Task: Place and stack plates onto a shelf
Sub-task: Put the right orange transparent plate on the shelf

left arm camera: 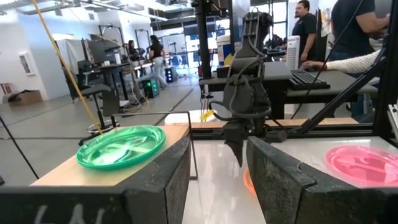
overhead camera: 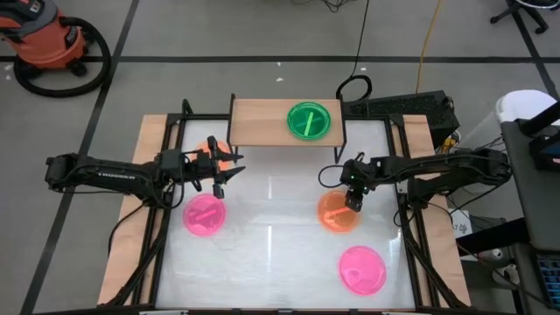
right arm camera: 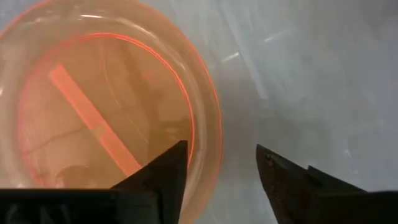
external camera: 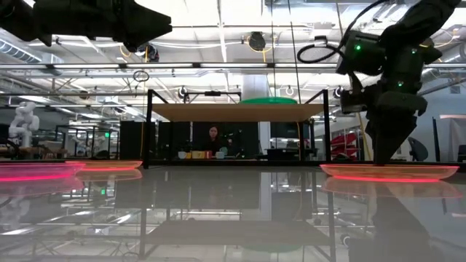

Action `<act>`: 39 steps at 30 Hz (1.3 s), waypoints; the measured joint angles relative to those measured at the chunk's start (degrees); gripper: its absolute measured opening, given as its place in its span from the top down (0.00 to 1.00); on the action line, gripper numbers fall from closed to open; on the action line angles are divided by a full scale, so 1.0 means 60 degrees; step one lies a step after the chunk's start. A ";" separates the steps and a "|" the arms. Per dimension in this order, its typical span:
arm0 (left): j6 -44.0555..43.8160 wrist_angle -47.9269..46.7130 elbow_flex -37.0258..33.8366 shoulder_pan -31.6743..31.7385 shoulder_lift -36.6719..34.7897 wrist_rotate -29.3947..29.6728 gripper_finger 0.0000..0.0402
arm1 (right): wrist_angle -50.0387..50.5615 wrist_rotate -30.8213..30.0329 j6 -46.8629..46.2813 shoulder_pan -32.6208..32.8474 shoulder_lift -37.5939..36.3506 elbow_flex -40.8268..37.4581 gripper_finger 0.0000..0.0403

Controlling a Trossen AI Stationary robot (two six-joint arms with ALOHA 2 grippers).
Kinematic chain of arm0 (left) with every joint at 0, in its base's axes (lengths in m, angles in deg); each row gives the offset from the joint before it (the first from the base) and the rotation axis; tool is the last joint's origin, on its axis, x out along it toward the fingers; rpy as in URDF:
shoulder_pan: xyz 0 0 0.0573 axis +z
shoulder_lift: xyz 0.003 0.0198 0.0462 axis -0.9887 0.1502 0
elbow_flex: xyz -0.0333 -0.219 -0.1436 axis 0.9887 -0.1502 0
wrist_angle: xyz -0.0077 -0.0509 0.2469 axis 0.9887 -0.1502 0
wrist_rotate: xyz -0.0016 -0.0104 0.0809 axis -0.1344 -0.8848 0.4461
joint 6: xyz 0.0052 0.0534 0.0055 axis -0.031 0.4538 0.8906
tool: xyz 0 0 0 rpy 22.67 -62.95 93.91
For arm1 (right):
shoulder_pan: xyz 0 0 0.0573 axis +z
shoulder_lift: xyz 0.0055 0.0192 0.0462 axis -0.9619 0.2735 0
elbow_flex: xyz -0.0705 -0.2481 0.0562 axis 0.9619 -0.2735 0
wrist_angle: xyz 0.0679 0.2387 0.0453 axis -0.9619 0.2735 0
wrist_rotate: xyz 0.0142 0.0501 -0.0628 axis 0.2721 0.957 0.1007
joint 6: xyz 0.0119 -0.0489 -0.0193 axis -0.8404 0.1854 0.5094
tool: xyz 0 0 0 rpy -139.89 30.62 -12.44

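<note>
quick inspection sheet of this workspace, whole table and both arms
surface: glossy white tabletop with wood edges
job's things: round translucent green plate on the light-wood shelf; pink plate left, orange plate behind left arm, orange plate and pink plate right
clutter: nothing seen
grippers: left gripper open, above the table; right gripper open over the orange plate's edge
cables: black loop behind shelf
surroundings: red shop vacuum; people at desks

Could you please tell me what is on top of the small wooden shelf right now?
One green plate sits on the shelf, toward its right end. Nothing else shows on it.
</note>
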 joint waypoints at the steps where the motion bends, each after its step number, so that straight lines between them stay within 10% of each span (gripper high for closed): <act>1: 0.0002 -0.0028 0.0000 0.0000 0.0000 -0.0001 0.59 | -0.0061 0.0001 0.0000 0.0000 0.0100 0.0000 0.57; 17: 0.0002 -0.0107 0.0000 0.0000 0.0000 -0.0005 0.59 | -0.0365 0.0081 -0.0028 0.0000 0.0359 0.0011 0.97; 28: 0.0005 -0.0099 0.0004 0.0000 0.0000 -0.0004 0.59 | -0.0703 0.0586 -0.0426 0.0004 -0.1057 0.0002 1.00; 39: 0.0012 0.1004 0.0004 0.0004 0.0004 0.0000 0.59 | -0.6235 0.1027 -0.0710 -0.0215 -0.2175 0.0000 1.00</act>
